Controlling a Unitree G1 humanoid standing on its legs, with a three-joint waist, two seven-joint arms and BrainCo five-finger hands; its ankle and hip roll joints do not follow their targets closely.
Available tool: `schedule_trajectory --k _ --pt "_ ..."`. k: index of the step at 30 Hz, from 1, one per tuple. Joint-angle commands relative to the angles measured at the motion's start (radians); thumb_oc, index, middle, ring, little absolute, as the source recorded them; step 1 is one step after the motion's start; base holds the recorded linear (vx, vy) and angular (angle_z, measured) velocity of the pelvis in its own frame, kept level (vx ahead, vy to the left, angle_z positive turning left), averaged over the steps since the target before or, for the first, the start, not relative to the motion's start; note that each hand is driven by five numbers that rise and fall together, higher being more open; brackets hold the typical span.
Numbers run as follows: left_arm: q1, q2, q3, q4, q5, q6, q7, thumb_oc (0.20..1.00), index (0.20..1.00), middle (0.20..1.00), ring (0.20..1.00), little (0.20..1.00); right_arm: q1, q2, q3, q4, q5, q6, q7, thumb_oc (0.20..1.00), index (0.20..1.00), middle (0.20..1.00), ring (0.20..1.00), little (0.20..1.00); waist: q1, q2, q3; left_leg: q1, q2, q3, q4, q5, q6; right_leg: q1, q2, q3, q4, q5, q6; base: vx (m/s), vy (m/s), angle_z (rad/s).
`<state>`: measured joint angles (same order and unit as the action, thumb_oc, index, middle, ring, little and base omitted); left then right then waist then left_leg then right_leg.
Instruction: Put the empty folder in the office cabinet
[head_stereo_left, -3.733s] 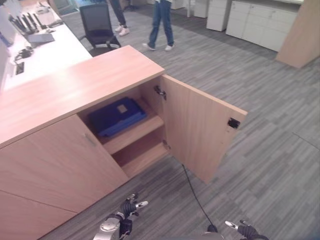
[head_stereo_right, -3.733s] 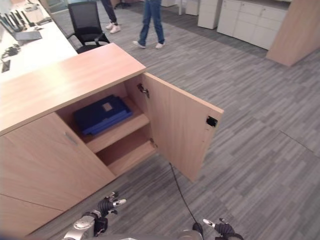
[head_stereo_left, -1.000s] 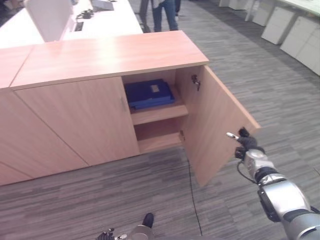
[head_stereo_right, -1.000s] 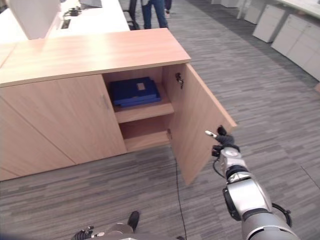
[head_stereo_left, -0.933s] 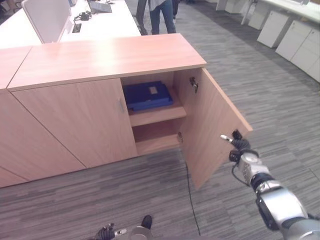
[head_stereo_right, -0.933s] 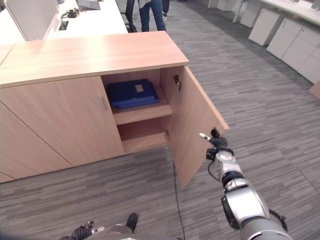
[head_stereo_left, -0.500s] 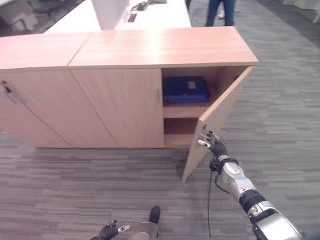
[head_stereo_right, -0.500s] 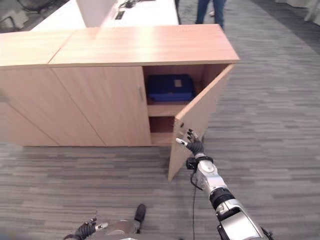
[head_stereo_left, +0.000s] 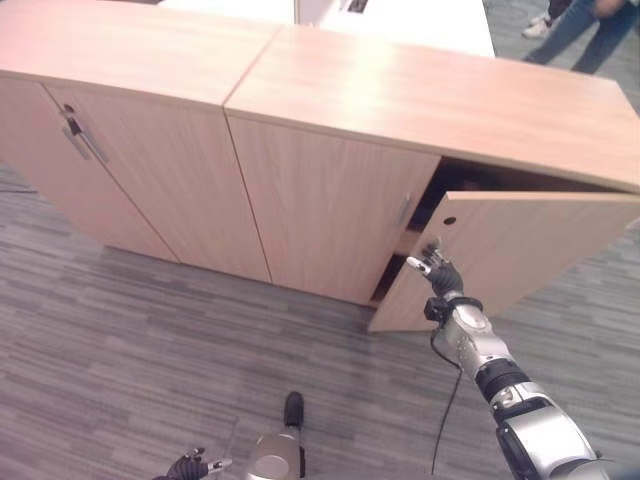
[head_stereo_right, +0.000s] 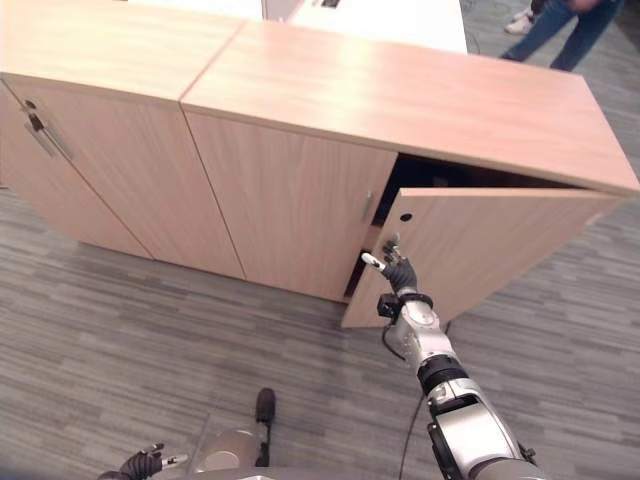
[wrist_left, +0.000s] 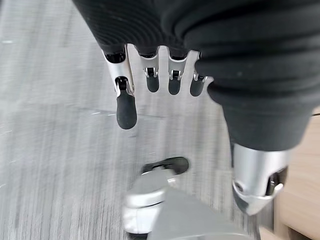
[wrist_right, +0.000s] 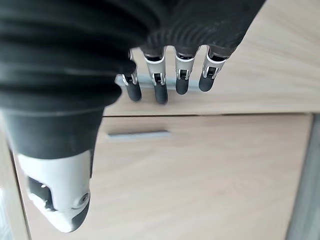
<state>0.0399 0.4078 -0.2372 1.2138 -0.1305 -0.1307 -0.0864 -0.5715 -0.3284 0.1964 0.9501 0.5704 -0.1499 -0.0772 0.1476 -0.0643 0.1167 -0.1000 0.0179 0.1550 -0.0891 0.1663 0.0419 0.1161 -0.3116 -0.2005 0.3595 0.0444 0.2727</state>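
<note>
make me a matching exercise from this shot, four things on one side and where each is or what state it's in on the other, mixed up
1. cabinet door
2. right hand
3. left hand
4. person

a. low, over the carpet, fingers relaxed
b. ajar, nearly closed
c. far side of the cabinet, legs showing
d. straight fingers at the door's free edge

Pairs: 1-b, 2-d, 3-a, 4-c

Bright, even indoor light from overhead — the cabinet top (head_stereo_left: 430, 95) carries a soft pale sheen, no hard glare. The gap behind the nearly shut door (head_stereo_right: 500, 250) sits in deep shadow. The fronts are evenly lit. The grey carpet (head_stereo_left: 150, 350) shows only a faint shadow along the cabinet base. The white desk (head_stereo_right: 380, 20) behind is almost blown out — in the left wrist view the carpet looks washed pale.
</note>
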Motion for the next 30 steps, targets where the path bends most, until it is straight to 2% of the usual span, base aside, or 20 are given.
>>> schedule_trajectory --k 1,3,4,5,6,7,8,10,14,19,24,25,27,28,30 --pt "0.015 0.023 -0.036 -0.039 -0.033 -0.038 0.000 1.000 1.000 1.000 1.000 1.000 -0.193 -0.135 -0.030 0.096 0.050 -0.045 -0.016 1.000 1.000 1.000 1.000 1.000 0.022 0.045 -0.028 0.041 0.062 -0.028 0.002 -0.081 -0.079 -0.118 0.060 -0.009 0.086 0.051 -0.011 0.28 0.115 -0.05" --pt "-0.010 0.030 -0.059 -0.091 -0.084 -0.051 -0.006 1.000 1.000 1.000 1.000 1.000 -0.271 -0.196 -0.045 0.202 0.075 -0.029 -0.020 1.000 1.000 1.000 1.000 1.000 0.008 0.045 -0.015 0.080 0.045 -0.050 0.002 -0.107 -0.085 -0.165 0.044 -0.035 0.010 0.031 -0.027 0.27 0.018 -0.02" --pt "-0.012 0.030 -0.060 -0.091 -0.085 -0.050 -0.006 1.000 1.000 1.000 1.000 1.000 -0.276 -0.198 -0.044 0.209 0.077 -0.030 -0.017 1.000 1.000 1.000 1.000 1.000 0.003 0.047 -0.011 0.083 0.045 -0.056 0.002 -0.110 -0.086 -0.154 0.044 -0.043 0.005 0.028 -0.027 0.22 -0.093 0.12" --pt "-0.025 0.033 -0.073 -0.112 -0.109 -0.050 -0.009 1.000 1.000 1.000 1.000 1.000 -0.300 -0.239 -0.048 0.243 0.086 -0.024 -0.027 1.000 1.000 1.000 1.000 1.000 -0.002 0.036 -0.008 0.090 0.031 -0.072 0.002 -0.120 -0.095 -0.171 0.044 -0.061 -0.147 0.007 -0.044 0.21 -0.119 0.22" --pt "-0.040 0.031 -0.076 -0.104 -0.113 -0.051 -0.007 1.000 1.000 1.000 1.000 1.000 -0.306 -0.255 -0.053 0.265 0.089 -0.025 -0.032 1.000 1.000 1.000 1.000 1.000 -0.015 0.035 -0.006 0.100 0.030 -0.082 0.002 -0.132 -0.102 -0.181 0.043 -0.060 -0.227 0.028 -0.040 0.21 -0.115 0.30" --pt "-0.042 0.031 -0.077 -0.102 -0.113 -0.052 -0.007 1.000 1.000 1.000 1.000 1.000 -0.308 -0.256 -0.053 0.268 0.089 -0.026 -0.031 1.000 1.000 1.000 1.000 1.000 -0.016 0.037 -0.006 0.102 0.032 -0.084 0.002 -0.136 -0.103 -0.173 0.047 -0.064 -0.239 0.031 -0.039 0.17 -0.079 0.34" --pt "-0.044 0.026 -0.086 -0.095 -0.096 -0.056 -0.004 1.000 1.000 1.000 1.000 1.000 -0.304 -0.281 -0.070 0.290 0.103 -0.021 -0.026 1.000 1.000 1.000 1.000 1.000 -0.028 0.034 -0.013 0.108 0.025 -0.104 0.002 -0.147 -0.107 -0.169 0.050 -0.029 -0.299 0.046 -0.027 0.16 -0.043 0.49" --pt "-0.030 0.014 -0.088 -0.079 -0.076 -0.056 -0.008 1.000 1.000 1.000 1.000 1.000 -0.315 -0.332 -0.086 0.322 0.118 -0.017 -0.027 1.000 1.000 1.000 1.000 1.000 -0.027 0.015 -0.032 0.123 0.009 -0.112 0.002 -0.163 -0.106 -0.137 0.050 0.007 -0.378 0.083 -0.024 0.21 -0.059 0.61" --pt "-0.014 -0.004 -0.081 -0.044 -0.056 -0.052 -0.005 1.000 1.000 1.000 1.000 1.000 -0.322 -0.363 -0.074 0.344 0.100 -0.003 -0.020 1.000 1.000 1.000 1.000 1.000 -0.026 0.010 -0.054 0.138 0.006 -0.119 0.002 -0.176 -0.108 -0.098 0.051 0.007 -0.427 0.104 -0.023 0.14 -0.052 0.15" --pt "0.006 -0.036 -0.085 -0.004 -0.013 -0.046 0.000 1.000 1.000 1.000 1.000 1.000 -0.281 -0.358 -0.081 0.343 0.100 -0.003 -0.014 1.000 1.000 1.000 1.000 1.000 -0.029 0.023 -0.078 0.149 0.014 -0.124 0.002 -0.186 -0.116 -0.064 0.058 -0.001 -0.447 0.081 -0.027 0.09 -0.036 -0.06" --pt "0.022 -0.044 -0.037 0.026 -0.016 -0.049 0.005 1.000 1.000 1.000 1.000 1.000 -0.131 -0.255 -0.091 0.258 0.119 -0.023 0.017 1.000 1.000 1.000 1.000 1.000 -0.044 0.036 -0.074 0.160 0.021 -0.125 0.002 -0.192 -0.118 -0.054 0.068 0.009 -0.447 0.065 -0.037 0.02 -0.010 0.01" --pt "0.026 -0.045 -0.026 0.030 -0.016 -0.049 0.007 1.000 1.000 1.000 1.000 1.000 -0.074 -0.214 -0.095 0.226 0.124 -0.029 0.021 1.000 1.000 1.000 1.000 1.000 -0.050 0.038 -0.075 0.163 0.022 -0.124 0.002 -0.193 -0.118 -0.053 0.070 0.011 -0.447 0.062 -0.039 0.04 -0.015 -0.03" --pt "-0.017 -0.076 -0.007 0.021 -0.025 -0.057 0.030 1.000 1.000 1.000 1.000 1.000 0.119 -0.065 -0.077 0.132 0.093 -0.036 0.041 1.000 1.000 1.000 1.000 1.000 -0.078 0.046 -0.069 0.166 0.026 -0.120 0.002 -0.194 -0.119 -0.056 0.073 0.018 -0.447 0.057 -0.046 0.02 -0.023 0.02" --pt "-0.043 -0.087 0.020 0.031 -0.025 -0.048 0.038 1.000 1.000 1.000 1.000 1.000 0.226 -0.001 -0.062 0.117 0.053 -0.019 0.053 1.000 1.000 1.000 1.000 1.000 -0.095 0.049 -0.072 0.173 0.030 -0.115 0.002 -0.197 -0.120 -0.053 0.075 0.024 -0.447 0.052 -0.050 0.05 -0.054 0.05" --pt "-0.037 -0.097 0.040 0.038 -0.028 -0.044 0.044 1.000 1.000 1.000 1.000 1.000 0.353 0.051 -0.046 0.099 0.011 -0.009 0.071 1.000 1.000 1.000 1.000 1.000 -0.109 0.052 -0.075 0.181 0.034 -0.110 0.002 -0.201 -0.122 -0.047 0.078 0.028 -0.446 0.048 -0.053 0.08 -0.073 -0.21"
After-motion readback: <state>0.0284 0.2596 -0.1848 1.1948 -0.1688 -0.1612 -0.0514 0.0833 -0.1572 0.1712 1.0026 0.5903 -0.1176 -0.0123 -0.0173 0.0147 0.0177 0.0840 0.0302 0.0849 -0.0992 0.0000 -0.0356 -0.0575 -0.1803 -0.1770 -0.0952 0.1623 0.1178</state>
